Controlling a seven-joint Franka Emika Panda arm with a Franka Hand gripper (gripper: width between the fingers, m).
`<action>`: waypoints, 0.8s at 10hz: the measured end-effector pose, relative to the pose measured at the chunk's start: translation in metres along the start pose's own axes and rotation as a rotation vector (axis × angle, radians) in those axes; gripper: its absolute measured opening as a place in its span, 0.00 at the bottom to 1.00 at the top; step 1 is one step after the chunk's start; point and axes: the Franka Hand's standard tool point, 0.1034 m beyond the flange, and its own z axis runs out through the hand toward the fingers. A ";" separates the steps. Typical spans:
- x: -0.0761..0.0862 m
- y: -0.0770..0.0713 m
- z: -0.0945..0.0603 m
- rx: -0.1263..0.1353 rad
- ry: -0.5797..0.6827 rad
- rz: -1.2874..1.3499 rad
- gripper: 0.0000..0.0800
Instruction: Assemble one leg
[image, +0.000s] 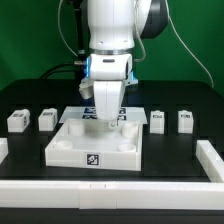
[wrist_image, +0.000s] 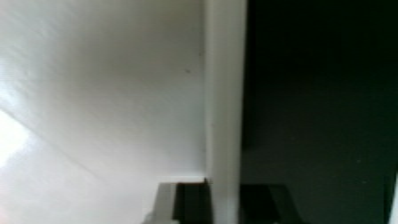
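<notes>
Running along the bottom of the exterior view, a low white rail (image: 100, 190) borders the black table (image: 30, 168), and another rail (image: 208, 155) runs up the lower right of the frame. Just behind, at lower centre, sits the large white square tabletop (image: 70, 152), with a black-and-white tag (image: 92, 158) on its near wall.

Further back lie four small white tagged posts in a row across the middle of the frame. The far-left leg (image: 17, 121) and inner-left leg (image: 47, 119) are on the exterior view's left of the tabletop. The inner-right leg (image: 157, 120) and far-right leg (image: 185, 120) are on its right. All four are lying on their sides on the table, apart from each other and from the arm.

At the tabletop's far side the gripper (image: 107, 118) hangs low, at centre frame. Beside it a strip of the marker board (image: 86, 109) shows. From the wrist view, a white edge (wrist_image: 222, 100) runs down between the dark fingers (wrist_image: 182, 205); I cannot tell whether they pinch it or merely straddle it.

Above rises the white arm (image: 110, 40), against a dark green backdrop (image: 30, 50).
</notes>
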 end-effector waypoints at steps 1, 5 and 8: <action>0.000 0.000 0.000 0.000 0.000 0.000 0.07; 0.000 0.000 0.000 0.000 0.000 0.000 0.07; 0.021 0.010 0.001 -0.006 0.003 -0.024 0.07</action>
